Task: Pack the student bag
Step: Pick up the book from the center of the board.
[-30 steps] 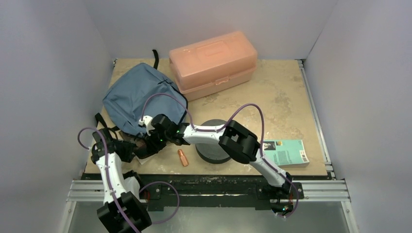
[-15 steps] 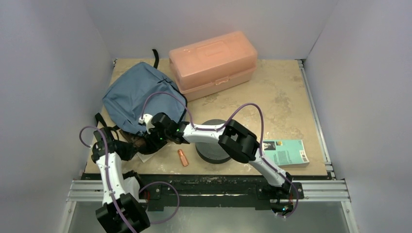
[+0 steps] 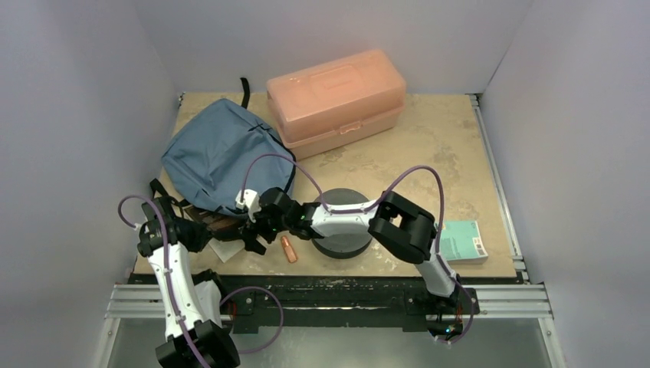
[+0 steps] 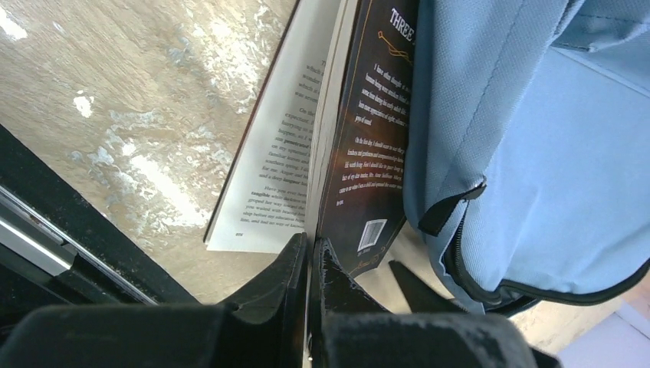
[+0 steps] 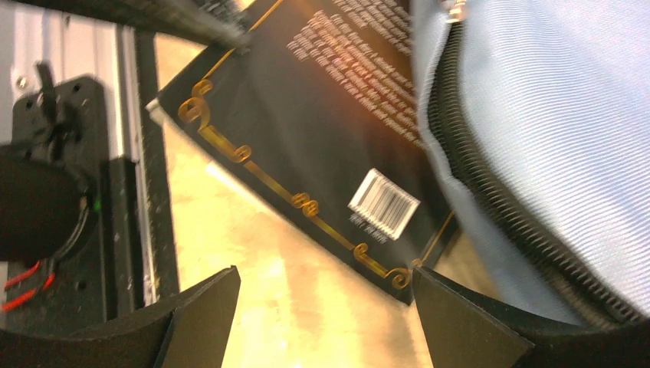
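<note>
The slate-blue student bag [image 3: 222, 149] lies at the back left of the table, its zipped mouth toward me. A dark book with gold trim [image 4: 375, 130] sticks out from under the bag's edge [image 4: 536, 153], one white page [image 4: 268, 176] splayed on the table. My left gripper [image 4: 312, 249] is shut on the book's near edge. The right gripper [image 5: 326, 276] stands open just short of the book's barcode corner [image 5: 383, 203], touching nothing, with the bag's zipper [image 5: 498, 192] to its right. From above, both grippers [image 3: 249, 234] meet at the bag's mouth.
A salmon-pink plastic box [image 3: 336, 100] stands at the back beside the bag. A dark round disc [image 3: 341, 230] lies under the right arm, a small orange cylinder [image 3: 289, 248] next to it. A teal book [image 3: 460, 241] rests near the front right edge.
The left gripper has shut on the dark book. The right gripper has opened wide and drawn back a little from the bag, toward the right.
</note>
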